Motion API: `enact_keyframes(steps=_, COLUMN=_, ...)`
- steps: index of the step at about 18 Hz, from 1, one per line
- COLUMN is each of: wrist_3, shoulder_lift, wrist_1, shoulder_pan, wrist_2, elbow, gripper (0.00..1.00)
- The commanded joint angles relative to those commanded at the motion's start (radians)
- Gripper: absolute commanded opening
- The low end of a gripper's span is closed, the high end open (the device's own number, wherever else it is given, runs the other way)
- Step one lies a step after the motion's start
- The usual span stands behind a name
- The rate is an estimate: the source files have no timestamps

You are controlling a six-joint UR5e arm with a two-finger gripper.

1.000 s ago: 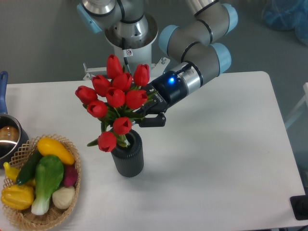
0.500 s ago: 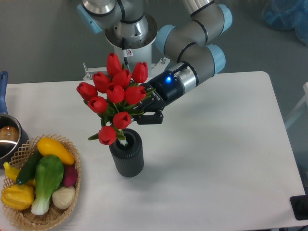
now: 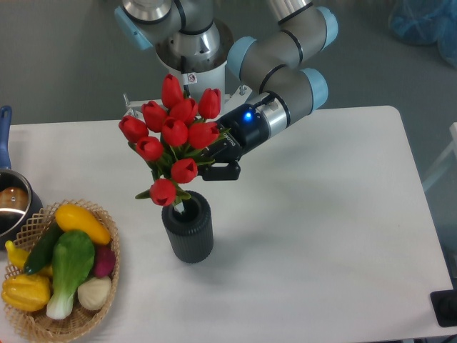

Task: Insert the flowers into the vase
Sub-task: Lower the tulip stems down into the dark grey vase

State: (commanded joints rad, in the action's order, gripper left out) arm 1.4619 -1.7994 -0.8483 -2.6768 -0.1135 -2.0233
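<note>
Flowers (image 3: 173, 136): stems clamped in gripper (image 3: 211, 161), arm reaching in low from the upper right; stem ends sit in mouth of vase (image 3: 188, 229) directly below.

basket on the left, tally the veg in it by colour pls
yellow: 3
green: 2
purple-red: 1
white: 1
total: 7 in the wicker basket

Faint white lettering on the claw (image 3: 214, 158) body, perhaps a brand, too small to read.
</note>
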Motion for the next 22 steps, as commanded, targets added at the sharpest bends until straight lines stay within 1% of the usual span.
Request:
enact_keyframes(steps=5, wrist_3=0.000, shoulder_lift=-0.002, wrist_1=0.000, shoulder_pan=-0.002, wrist_2=0.002, elbow=0.000, gripper=0.18)
enact_keyframes(steps=8, wrist_3=0.000, shoulder_lift=-0.008, wrist_1=0.000, shoulder_pan=-0.006, wrist_2=0.000, elbow=0.011, gripper=0.18)
enact_keyframes(steps=13, wrist_3=0.002, shoulder_lift=-0.032, wrist_1=0.002, shoulder_pan=-0.006, wrist_2=0.002, elbow=0.020, gripper=0.18)
enact_keyframes(steps=21, wrist_3=0.049, shoulder_lift=-0.064, wrist_1=0.000, shoulder_pan=-0.006, wrist_2=0.005, elbow=0.021, gripper=0.18)
enact_keyframes(steps=22, wrist_3=0.064, shoulder_lift=-0.075, wrist_1=0.000, shoulder_pan=-0.008, wrist_2=0.006, elbow=0.021, gripper=0.18)
